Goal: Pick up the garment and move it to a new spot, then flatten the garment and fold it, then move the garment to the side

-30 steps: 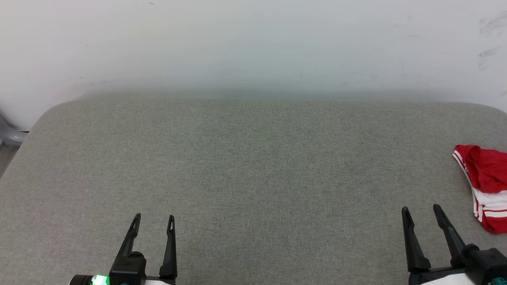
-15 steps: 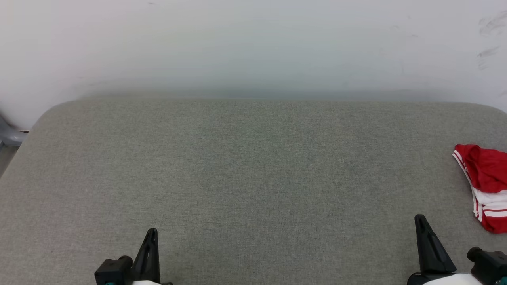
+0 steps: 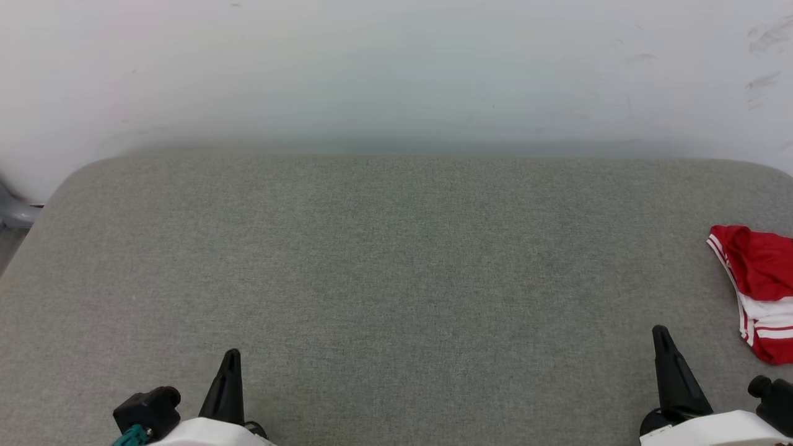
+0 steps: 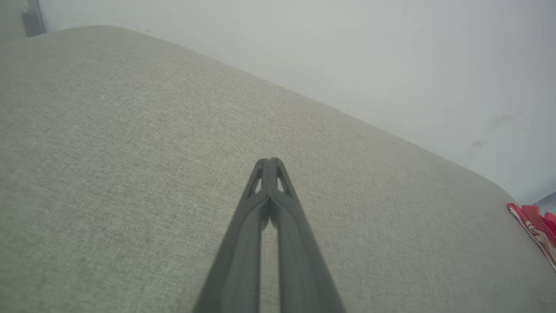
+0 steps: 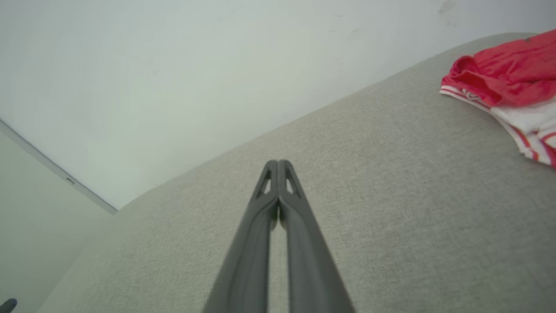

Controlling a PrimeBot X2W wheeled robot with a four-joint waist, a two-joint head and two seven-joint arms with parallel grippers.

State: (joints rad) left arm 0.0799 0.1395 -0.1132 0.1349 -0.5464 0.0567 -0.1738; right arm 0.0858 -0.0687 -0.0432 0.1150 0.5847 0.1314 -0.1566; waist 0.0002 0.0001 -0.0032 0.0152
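The garment (image 3: 761,285) is a folded red shirt with white, red-striped trim, lying at the far right edge of the grey surface; part of it runs off the head view. It also shows at the upper right of the right wrist view, garment (image 5: 508,82), and as a small red edge, garment (image 4: 536,226), at the right of the left wrist view. My right gripper (image 3: 661,334) sits low at the right, shut and empty, a short way left of the garment. My left gripper (image 3: 232,356) sits at the lower left, shut and empty, far from it.
A wide grey fabric-covered surface (image 3: 396,266) with rounded corners spreads before me. A pale wall (image 3: 396,68) rises right behind its far edge. A grey object (image 3: 12,214) stands off the surface's left corner.
Both grippers went from open to shut. Both sank a little near the bottom edge of the head view. The garment has not moved.
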